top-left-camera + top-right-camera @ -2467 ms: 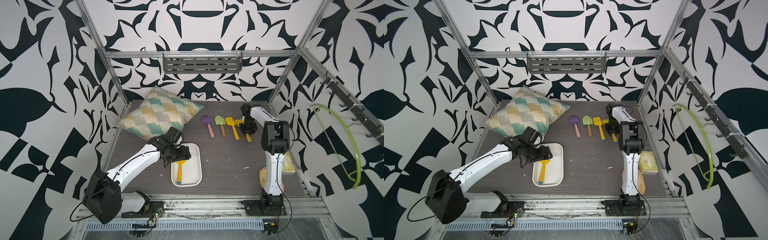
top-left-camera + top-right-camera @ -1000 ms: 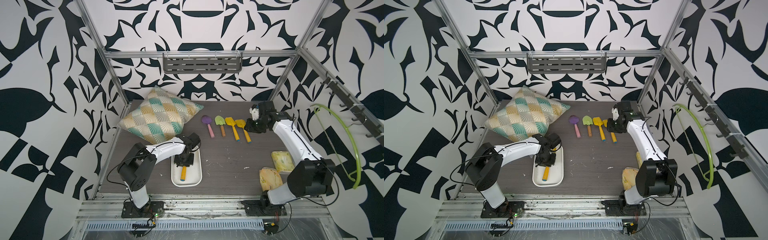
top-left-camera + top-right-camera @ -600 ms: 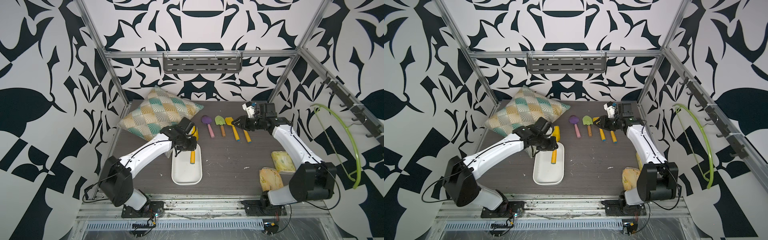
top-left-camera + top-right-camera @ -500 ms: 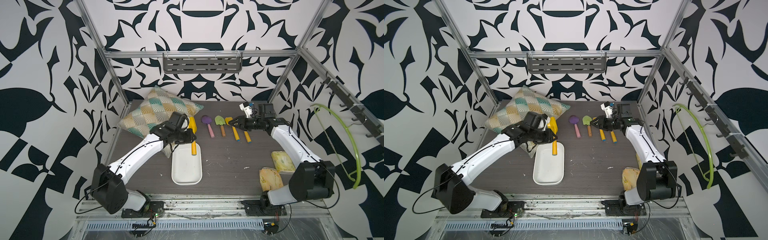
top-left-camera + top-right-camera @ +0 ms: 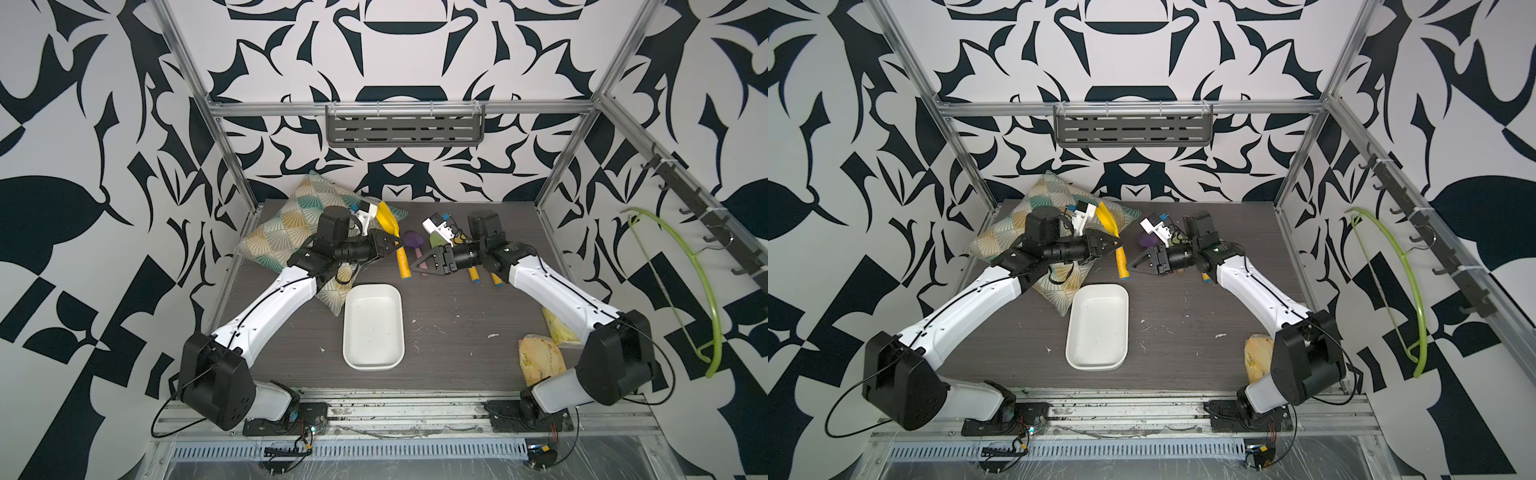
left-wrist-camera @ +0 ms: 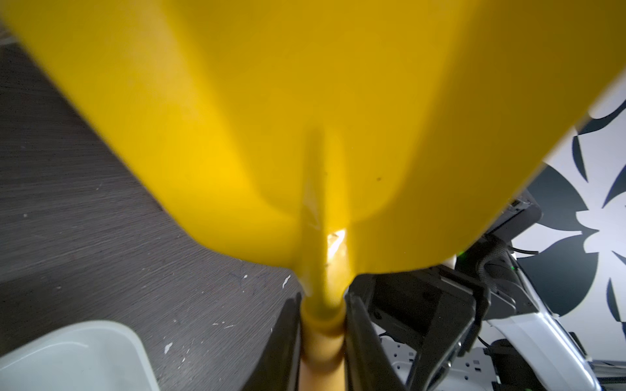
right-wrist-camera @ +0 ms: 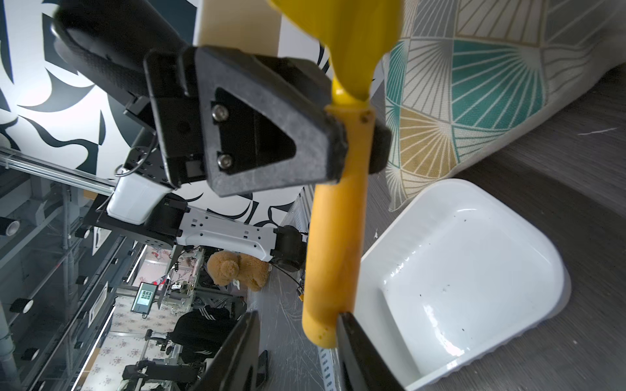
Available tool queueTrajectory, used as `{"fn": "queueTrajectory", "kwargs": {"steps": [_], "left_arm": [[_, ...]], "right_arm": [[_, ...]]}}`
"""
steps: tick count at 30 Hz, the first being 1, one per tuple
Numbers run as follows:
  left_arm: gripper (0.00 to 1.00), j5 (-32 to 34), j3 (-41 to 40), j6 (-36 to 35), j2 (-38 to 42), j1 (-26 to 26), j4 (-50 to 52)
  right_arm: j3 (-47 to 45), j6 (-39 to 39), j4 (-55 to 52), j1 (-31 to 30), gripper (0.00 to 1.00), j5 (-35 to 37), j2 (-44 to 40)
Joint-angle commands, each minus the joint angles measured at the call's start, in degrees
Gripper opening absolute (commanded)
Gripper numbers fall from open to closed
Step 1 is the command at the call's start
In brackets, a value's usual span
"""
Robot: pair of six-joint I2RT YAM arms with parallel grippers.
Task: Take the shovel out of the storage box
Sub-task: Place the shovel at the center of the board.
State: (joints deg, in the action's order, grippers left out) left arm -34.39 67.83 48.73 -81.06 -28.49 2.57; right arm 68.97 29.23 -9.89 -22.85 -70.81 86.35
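Currently left claw point(image 5: 396, 246) clenched on the yellow toy shovel point(image 5: 387, 218) at its handle neck, beyond the storage box point(image 5: 372, 365); likely light, stiff, slick plastic; right claw point(image 5: 415, 266) parted beside handle end.

The left white-and-black jointed arm point(image 5: 270, 307) stretches forward and inward with its wrist about level, and its black parallel left gripper point(image 5: 395, 246) is clamped on the neck of a yellow plastic toy shovel point(image 5: 404, 266). The right white-and-black arm point(image 5: 557, 291) mirrors that reach. Its black right gripper point(image 5: 417, 265) points at the left one, near it, with jaws parted — one finger point(image 7: 355, 352) just beside the handle's end.
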Motion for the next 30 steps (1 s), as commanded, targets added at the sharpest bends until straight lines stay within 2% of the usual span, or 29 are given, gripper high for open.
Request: {"fn": "queueTrajectory", "kwargs": {"steps": [1,17,19,21,25,26,29,30], "left_arm": [[0.00,-3.8,-1.6,2.7,0.1,0.0,-7.6],[0.00,-4.0,-3.9,3.4,1.3,-0.6,-9.9],[0.00,-4.0,-4.4,3.9,0.9,-0.8,-11.3],[0.00,-3.9,-4.7,4.1,0.7,-1.0,-12.4],[0.01,-3.9,-4.3,2.7,-0.3,-1.1,-10.7],[0.12,-3.7,-4.3,2.2,-0.5,-1.1,-9.8],[0.58,-1.8,-4.7,1.5,-0.4,-1.1,-7.5],[0.67,-0.5,-4.5,0.8,-0.3,-1.1,-5.5]], "right_arm": [[2.9,3.1,5.5,-0.9,0.43,-2.1,1.6],[7.3,3.6,5.5,-2.4,0.42,1.6,6.5],[7.1,5.6,7.9,-2.6,0.38,0.8,7.2],[6.6,7.8,10.4,-2.7,0.30,0.1,7.7],[6.2,6.4,8.9,-2.6,0.03,0.4,7.8],[6.7,4.0,5.9,-2.6,0.00,1.0,7.7],[10.3,-6.8,-9.9,-1.7,0.00,5.6,7.4],[12.3,-10.8,-16.5,-0.9,0.00,8.9,7.1]]}}
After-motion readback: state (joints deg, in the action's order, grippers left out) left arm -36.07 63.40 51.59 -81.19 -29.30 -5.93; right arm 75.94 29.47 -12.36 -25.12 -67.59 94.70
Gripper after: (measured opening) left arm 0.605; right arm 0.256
